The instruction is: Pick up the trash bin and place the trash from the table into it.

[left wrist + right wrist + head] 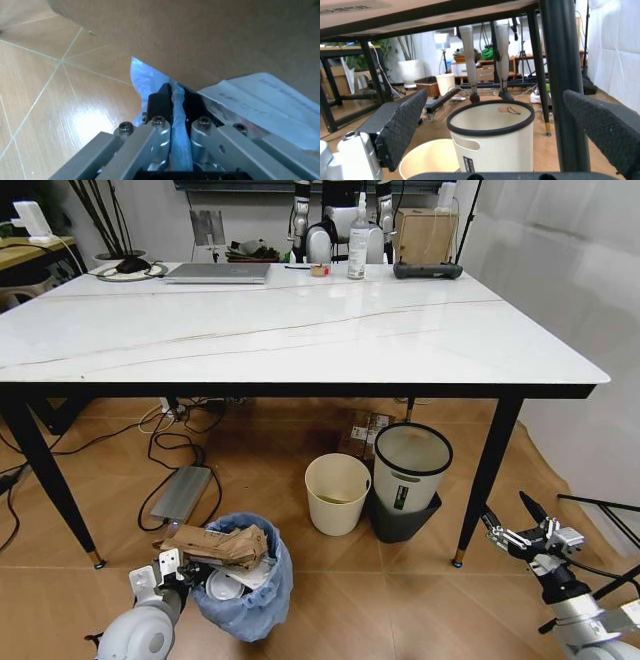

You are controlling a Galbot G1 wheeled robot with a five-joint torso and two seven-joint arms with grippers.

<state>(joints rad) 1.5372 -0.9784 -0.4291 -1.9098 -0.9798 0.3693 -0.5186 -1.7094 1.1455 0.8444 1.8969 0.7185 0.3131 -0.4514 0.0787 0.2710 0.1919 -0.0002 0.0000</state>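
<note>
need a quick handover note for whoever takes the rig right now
Left gripper: shut on the blue bag rim of the trash bin, which sits on the floor in front of the table.
Right gripper: open, low by the table's right front leg, holding nothing.
Done: the bin holds a brown paper bag and a white lid; no litter on the tabletop.
Left: check that nothing was missed, then release the bin.

The left gripper (178, 98) has black fingertips on silver-grey metal links fastened with round-headed screws. The right gripper (512, 524) has black, textured finger pads (400, 129), a white wrist housing and thin black cables.
</note>
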